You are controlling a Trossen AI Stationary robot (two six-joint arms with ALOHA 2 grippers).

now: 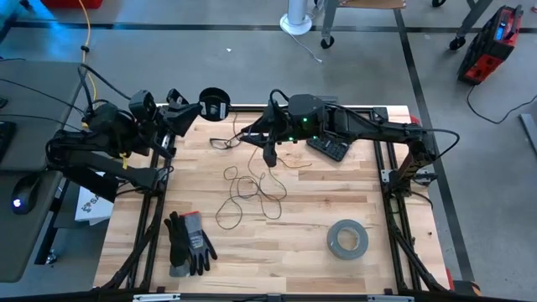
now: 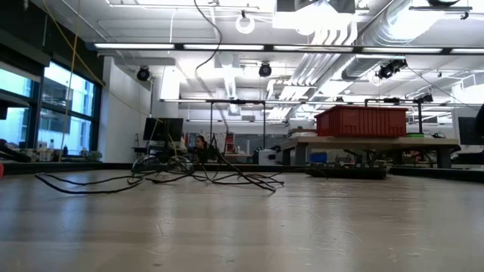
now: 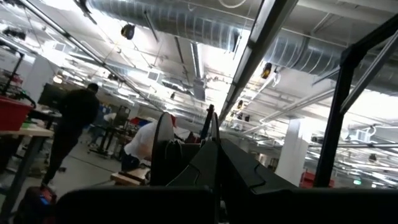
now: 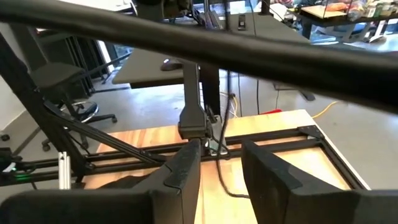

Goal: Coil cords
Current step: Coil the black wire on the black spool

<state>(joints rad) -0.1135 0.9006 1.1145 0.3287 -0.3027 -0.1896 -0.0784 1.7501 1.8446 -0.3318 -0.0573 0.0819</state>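
Thin dark cord [image 1: 252, 189] sprawled in loose tangled loops mid-worktop; small black spool [image 1: 214, 104] clamped in shut left gripper [image 1: 195, 109] at far edge; right gripper [image 1: 269, 155] parted above cord.

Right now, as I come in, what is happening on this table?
A two-armed robot is coiling a thin dark cord, most of which lies in loose loops mid-table. The left gripper, shut, holds a small round black spool at the table's far edge. The right gripper hangs over the cord's far end with its fingers apart; the cord runs between them. A grey tape roll and a pair of gloves lie untouched nearer the front.
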